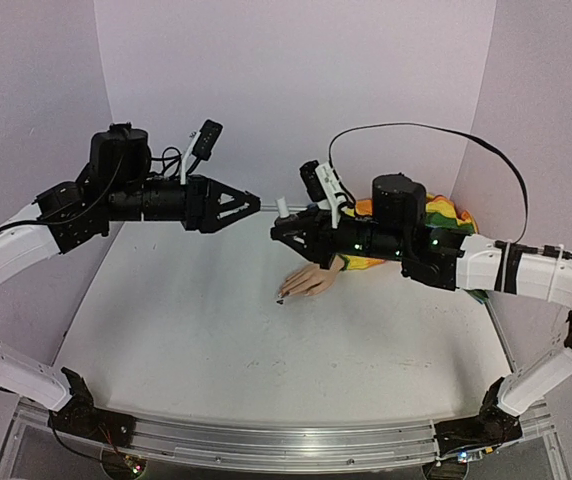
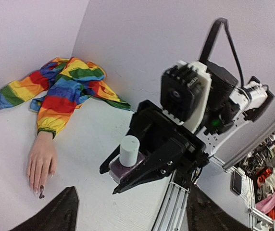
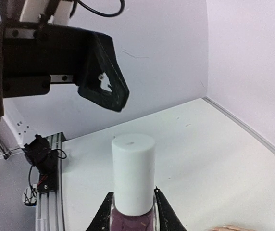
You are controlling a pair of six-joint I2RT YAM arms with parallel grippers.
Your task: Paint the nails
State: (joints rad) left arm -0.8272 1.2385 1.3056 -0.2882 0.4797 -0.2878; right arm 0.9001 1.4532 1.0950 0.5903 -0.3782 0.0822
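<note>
- Reading the right claw (image 1: 281,230) first, we see it clamped on the purple glass base of a small polish bottle (image 2: 128,166), held upright off the table (image 1: 216,330).
- The bottle's white cap (image 3: 133,175) stands clear above that claw's fingers.
- The left claw (image 1: 246,206) hangs in the air with its fingers spread wide, level with the cap and just short of it, holding nothing.
- The nails (image 2: 39,190) lie below the right claw, at the tips of the mannequin hand (image 1: 308,281), which rests flat on the table. One nail is dark.
- We judge the nails hard, tiny and smooth, to be touched by a brush only and never gripped.
- The hand looks light and may slide under pressure. Its rainbow sleeve (image 2: 65,91) is soft cloth and gives no anchor.
- We judge the bottle rigid, slick and breakable if dropped.
- The best hold for the left claw seems to be the cap's straight sides, squarely across its middle.
</note>
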